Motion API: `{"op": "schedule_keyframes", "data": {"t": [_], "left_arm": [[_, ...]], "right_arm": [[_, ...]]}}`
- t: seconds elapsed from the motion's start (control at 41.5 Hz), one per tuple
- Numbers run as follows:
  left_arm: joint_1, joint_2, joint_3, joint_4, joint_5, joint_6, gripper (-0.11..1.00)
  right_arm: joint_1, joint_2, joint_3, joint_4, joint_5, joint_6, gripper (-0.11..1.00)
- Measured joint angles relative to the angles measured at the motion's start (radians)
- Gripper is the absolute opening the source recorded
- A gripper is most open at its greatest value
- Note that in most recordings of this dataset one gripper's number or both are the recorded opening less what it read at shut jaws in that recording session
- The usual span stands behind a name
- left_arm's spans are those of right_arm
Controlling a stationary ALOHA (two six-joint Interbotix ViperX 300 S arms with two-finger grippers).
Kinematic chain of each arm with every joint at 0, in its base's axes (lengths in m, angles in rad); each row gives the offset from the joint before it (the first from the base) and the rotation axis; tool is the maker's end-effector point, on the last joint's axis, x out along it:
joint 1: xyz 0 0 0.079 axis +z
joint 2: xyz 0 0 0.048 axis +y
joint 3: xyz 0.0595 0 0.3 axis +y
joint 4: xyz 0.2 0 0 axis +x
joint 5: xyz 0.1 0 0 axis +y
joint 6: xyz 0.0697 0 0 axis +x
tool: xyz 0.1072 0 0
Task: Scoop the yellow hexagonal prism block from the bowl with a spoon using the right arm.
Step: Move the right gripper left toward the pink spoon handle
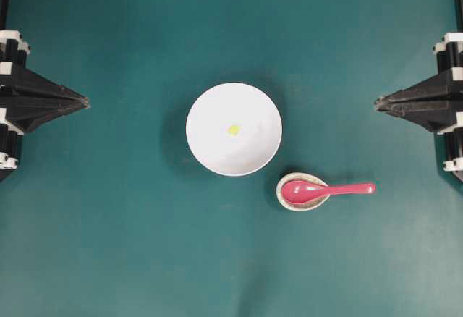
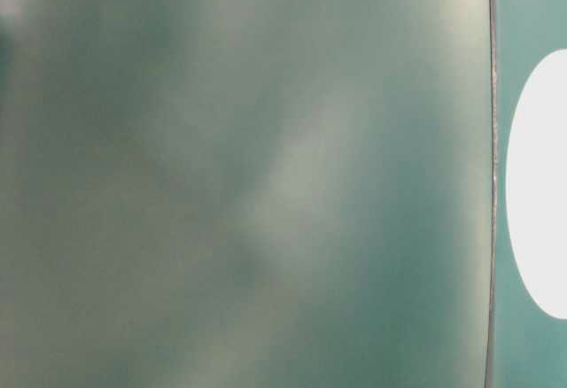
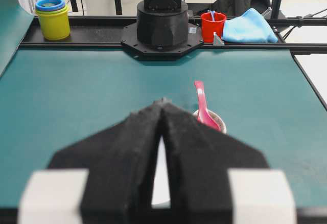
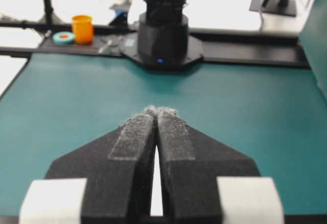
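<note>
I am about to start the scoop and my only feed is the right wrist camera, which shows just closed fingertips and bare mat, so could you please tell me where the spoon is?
Observer: The spoon lies with its scoop in a small speckled dish, handle pointing toward the right gripper in the overhead view.
Operator: Thank you. Is the block in the bowl?
Observer: Yes, the yellow block sits near the middle of the white bowl.
Operator: And is the left gripper clear of them?
Observer: The left gripper sits shut at the left edge, apart from the bowl.
</note>
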Motion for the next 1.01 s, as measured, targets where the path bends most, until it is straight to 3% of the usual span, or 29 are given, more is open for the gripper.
{"op": "schedule_keyframes", "data": {"t": [0.41,0.747,1.012], "left_arm": [[0.000,-0.002,0.000,0.000,0.025,-0.002,0.02],[0.000,-0.002,0.000,0.000,0.031,0.000,0.02],[0.000,-0.002,0.000,0.000,0.029,-0.002,0.02]], "right_arm": [[0.000,0.038,0.000,0.000,-0.002,0.020,0.51],[0.026,0.123,0.003,0.051,-0.051,0.020,0.53],[0.077,0.293,0.029,0.114,-0.156,0.020,0.53]]}}
